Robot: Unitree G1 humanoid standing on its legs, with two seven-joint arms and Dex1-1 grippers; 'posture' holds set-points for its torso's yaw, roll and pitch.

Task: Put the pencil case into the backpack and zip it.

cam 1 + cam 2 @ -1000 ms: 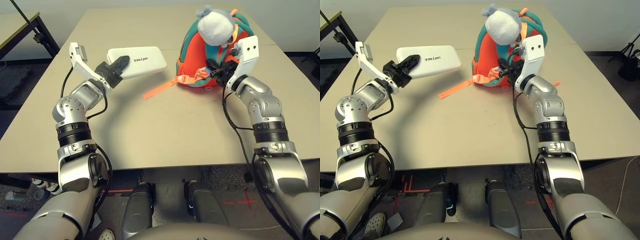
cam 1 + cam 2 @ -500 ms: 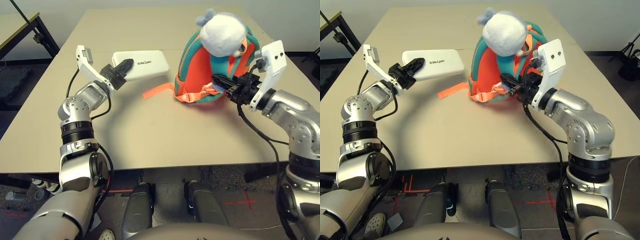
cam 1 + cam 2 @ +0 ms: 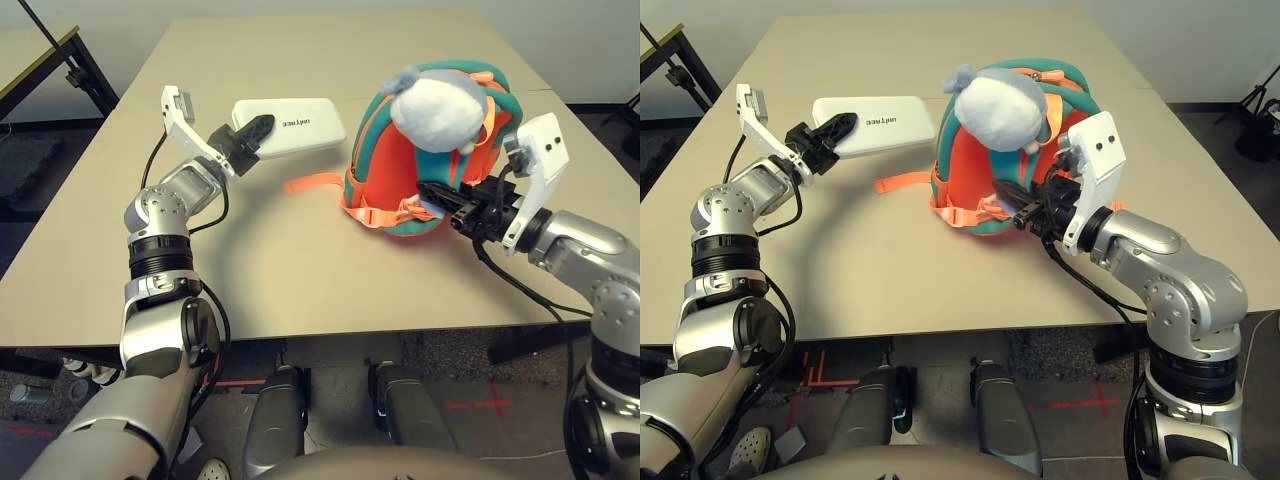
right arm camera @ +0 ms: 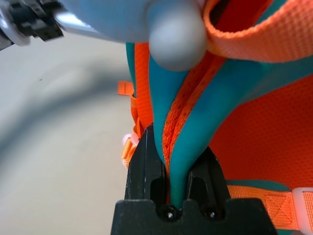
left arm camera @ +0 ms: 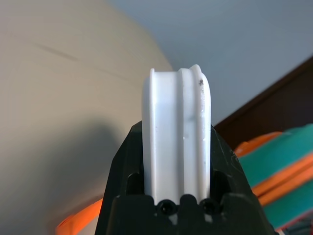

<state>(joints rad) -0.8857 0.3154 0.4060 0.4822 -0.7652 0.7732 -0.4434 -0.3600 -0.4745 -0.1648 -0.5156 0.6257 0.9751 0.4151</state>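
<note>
Pencil case (image 3: 310,138) in the left gripper (image 5: 176,126), backpack (image 3: 400,165) in the right gripper (image 4: 180,138)

Clock directions here are as the robot looks down, with twelve o'clock pointing away from it.

The table (image 3: 300,270) spreads out in front of the robot. Its left arm (image 3: 160,260) reaches in from seven o'clock and its right arm (image 3: 600,250) from four o'clock.

The orange and teal backpack is on the table, toward one o'clock from the robot, with its strap side showing. Whether its main opening is zipped, I cannot tell.

The white pencil case lies toward nine o'clock from the backpack, near it but apart and outside it. It is held up over the table, and a soft shadow (image 3: 830,240) falls on the tabletop below. Its dark lettering shows, and its long side runs roughly from nine to three o'clock.

The grey-white plush charm (image 3: 435,112) hangs against the upper part of the backpack. An orange strap (image 3: 315,182) sticks out from the backpack toward nine o'clock, and a pale orange buckle (image 3: 370,216) sits at its seven o'clock edge.

The left gripper has its fingers parted by the case's thickness, pressed against both faces at its nine o'clock end. The right gripper is nearly closed, pinching a teal fold with an orange band, low on the backpack.
</note>
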